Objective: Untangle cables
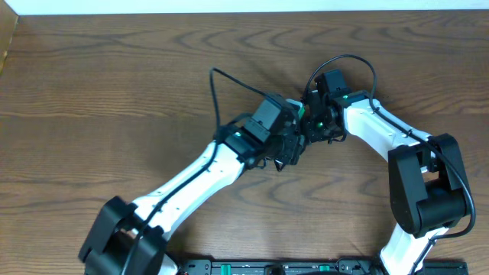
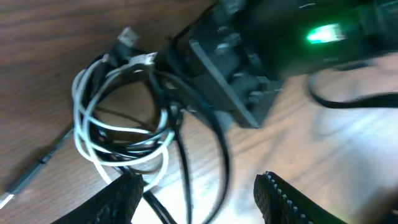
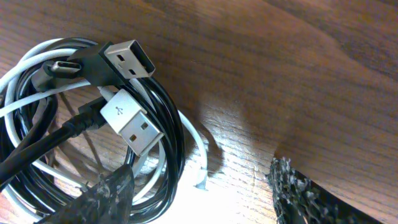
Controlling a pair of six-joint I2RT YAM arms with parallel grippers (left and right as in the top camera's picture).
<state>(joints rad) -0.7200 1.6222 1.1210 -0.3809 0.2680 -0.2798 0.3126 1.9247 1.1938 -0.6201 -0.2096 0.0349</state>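
Observation:
The cables lie as one tangled coil on the wooden table. In the left wrist view the white cable (image 2: 93,134) loops around the black cable (image 2: 180,143), with a plug (image 2: 127,37) at the top. In the right wrist view a black USB plug (image 3: 127,57) and a white USB plug (image 3: 132,121) rest on the coil. My left gripper (image 2: 199,196) is open, and black strands run between its fingers. My right gripper (image 3: 199,193) is open too, its left finger (image 3: 106,199) over the coil's edge. Seen from overhead, both gripper heads meet mid-table and hide the coil.
The right arm's gripper body with a green light (image 2: 323,32) fills the top right of the left wrist view, close to the coil. Thicker black arm wires (image 1: 214,84) (image 1: 348,58) arch above the left arm and the right arm. Wooden table (image 1: 114,92) surrounds both arms.

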